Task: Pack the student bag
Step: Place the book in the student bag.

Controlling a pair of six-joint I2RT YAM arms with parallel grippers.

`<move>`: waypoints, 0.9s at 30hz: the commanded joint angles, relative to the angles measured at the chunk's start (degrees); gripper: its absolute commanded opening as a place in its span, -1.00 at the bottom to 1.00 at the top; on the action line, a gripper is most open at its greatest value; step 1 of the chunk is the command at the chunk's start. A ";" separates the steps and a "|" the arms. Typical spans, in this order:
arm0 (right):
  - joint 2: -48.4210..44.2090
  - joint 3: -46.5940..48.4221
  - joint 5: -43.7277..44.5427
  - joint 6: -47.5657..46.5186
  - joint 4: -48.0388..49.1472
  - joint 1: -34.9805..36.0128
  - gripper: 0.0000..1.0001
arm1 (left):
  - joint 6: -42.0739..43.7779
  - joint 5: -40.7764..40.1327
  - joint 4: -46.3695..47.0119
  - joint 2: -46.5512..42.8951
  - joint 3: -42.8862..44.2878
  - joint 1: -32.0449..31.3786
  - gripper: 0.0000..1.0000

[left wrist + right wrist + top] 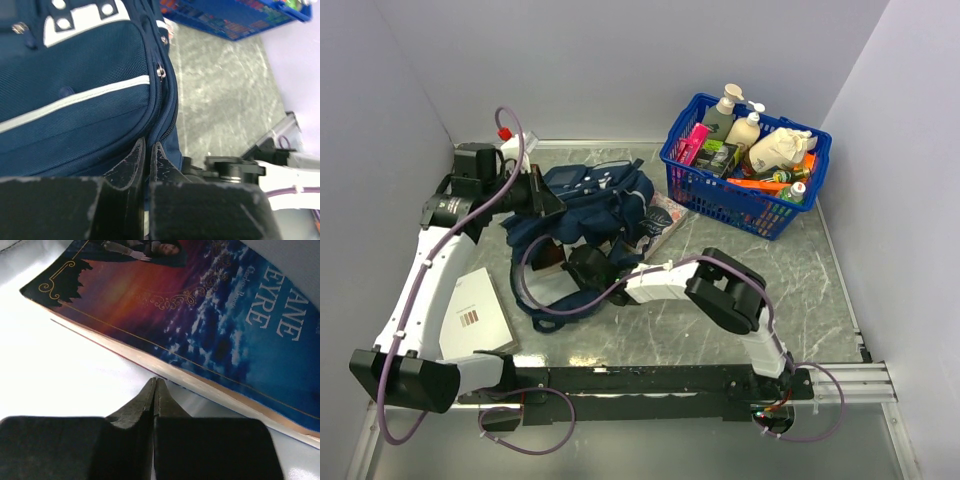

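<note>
We see the student bag (600, 200) slumped on the tabletop (810, 270), left of centre. It's navy woven cloth, with a pale grey stripe across the pocket, a white patch up top and zips down the side. The left hand (148, 146) is pressed together at the bag's side seam; whether it has caught any cloth, we cannot tell. The right hand (156, 382) is pressed together too, empty, its tips just short of a Jane Eyre book (200, 315).
</note>
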 commanded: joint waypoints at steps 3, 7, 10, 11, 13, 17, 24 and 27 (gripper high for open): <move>-12.70 -8.77 -3.99 8.08 -0.51 -2.05 -0.82 | -0.32 -11.92 1.23 -8.04 7.70 1.04 -0.98; -21.75 -12.03 -5.74 16.05 -6.55 -7.92 -0.54 | 0.30 -14.12 2.90 -7.27 6.92 1.04 -0.98; -28.35 -14.66 -9.69 20.81 -10.43 -13.11 -0.43 | 1.70 -12.11 5.71 -4.99 3.67 0.96 -0.98; -31.41 -16.41 -9.79 21.18 -10.70 -13.91 -0.38 | 2.40 -9.49 6.76 -4.11 2.09 0.95 -0.98; -35.72 -18.62 -10.14 21.01 -10.53 -15.41 -0.09 | 3.02 -8.33 7.39 -1.12 0.76 0.52 -0.98; -40.49 -25.04 -19.23 16.88 -5.88 -17.52 0.25 | 4.43 -8.67 7.82 3.10 -1.43 -0.01 -0.98; -39.53 -25.75 -10.59 25.03 -8.84 -22.61 0.23 | 5.92 -7.97 8.80 3.90 -3.29 -0.72 -0.98; -34.62 -22.50 -7.61 28.19 -13.24 -25.68 0.25 | 6.98 -10.16 8.79 2.50 -1.88 -0.72 -0.98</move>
